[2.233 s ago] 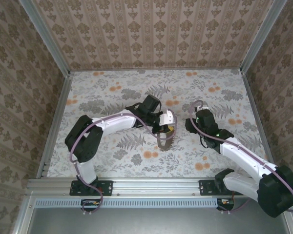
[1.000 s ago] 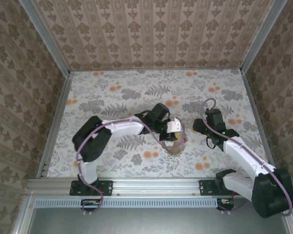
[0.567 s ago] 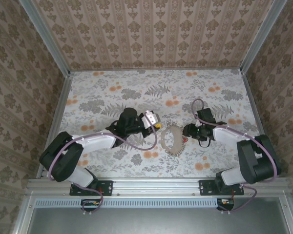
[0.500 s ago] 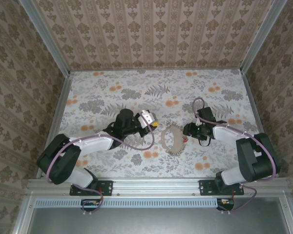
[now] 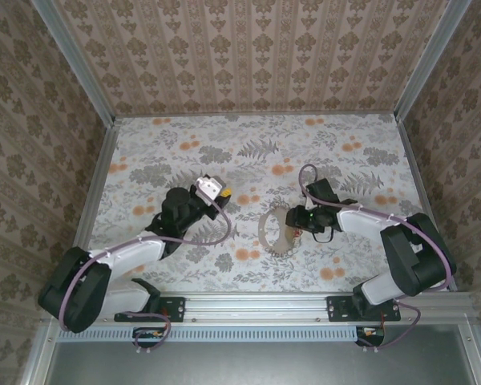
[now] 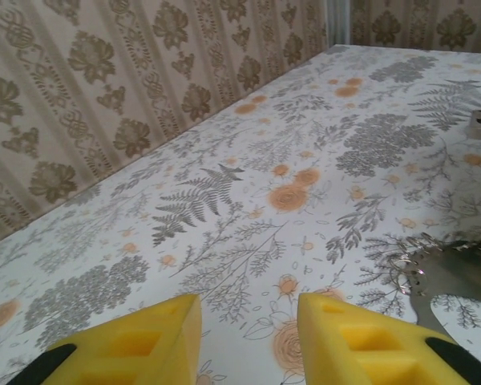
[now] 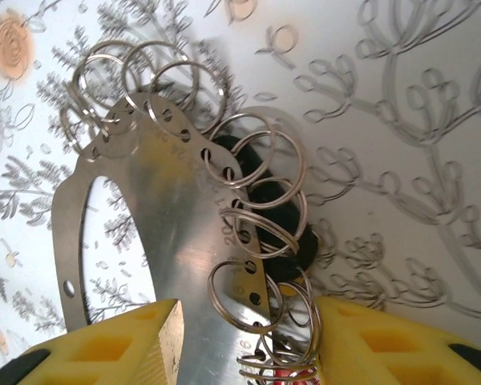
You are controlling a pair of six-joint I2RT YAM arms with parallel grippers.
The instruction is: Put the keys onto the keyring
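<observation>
The yellow foam fingers (image 7: 120, 345) of the right gripper (image 7: 248, 353) stand wide apart, one on each side of the keyring (image 7: 144, 241), and the pads are not pressed shut on anything. In the right wrist view the keyring is a flat, silvery oval plate with a large opening in its middle and small holes along its rim. Many wire split rings (image 7: 260, 172) hang through those holes. The ring-bearing edge of the plate runs down into the gap between the two fingers. Whether either pad touches the metal cannot be told.

The black-headed key (image 7: 266, 199) lies under the split rings, against the plate's outer edge, with its dark head showing through the loops. A sliver of the red-headed key (image 7: 284, 374) shows below it, at the bottom of the stack of rings between the fingers.

The left gripper (image 6: 248, 321) sits well apart from the keyring, on the side away from the right gripper. Its fingers (image 6: 136, 345) are spread with only the floral table (image 6: 224, 200) between them. In the left wrist view the keyring lies flat on the table ahead and to the right.
</observation>
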